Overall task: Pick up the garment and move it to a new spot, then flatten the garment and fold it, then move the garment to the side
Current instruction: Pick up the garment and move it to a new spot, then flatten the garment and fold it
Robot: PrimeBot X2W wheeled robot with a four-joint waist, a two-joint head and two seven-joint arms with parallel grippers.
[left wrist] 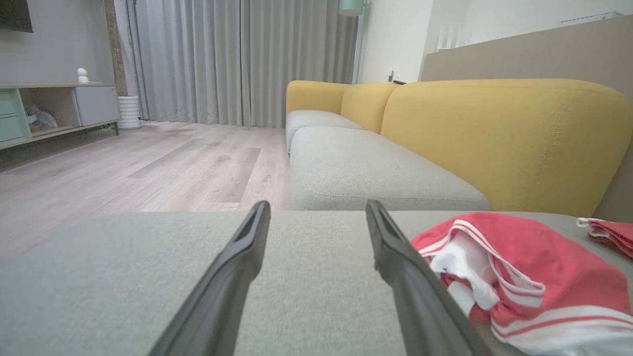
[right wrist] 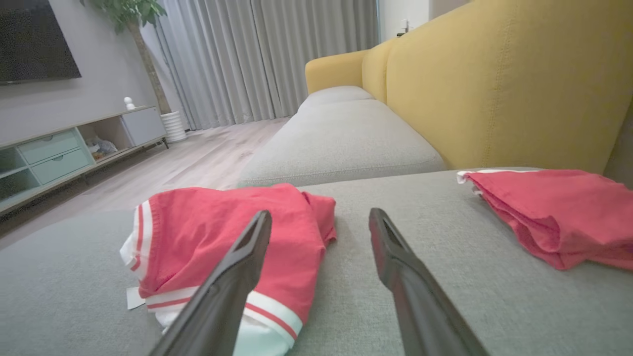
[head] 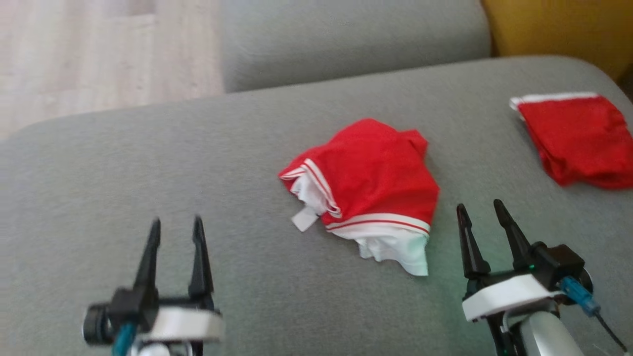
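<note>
I'm looking down on the grey seat cushion [head: 148, 163]. The garment [head: 376, 183], red with white striped trim, sits crumpled in a heap near the cushion's middle, its white lining and a small tag spilling out on the side nearest me. My left gripper [head: 176, 225] hovers over the cushion's near left part, fingers spread wide with nothing between them and well clear of the heap. My right gripper [head: 478, 210] hangs over the cushion's near right part, just beside the heap's white hem. Its fingers are parted too and it holds nothing. A second red garment [head: 578, 141] lies folded at the cushion's far right corner.
</note>
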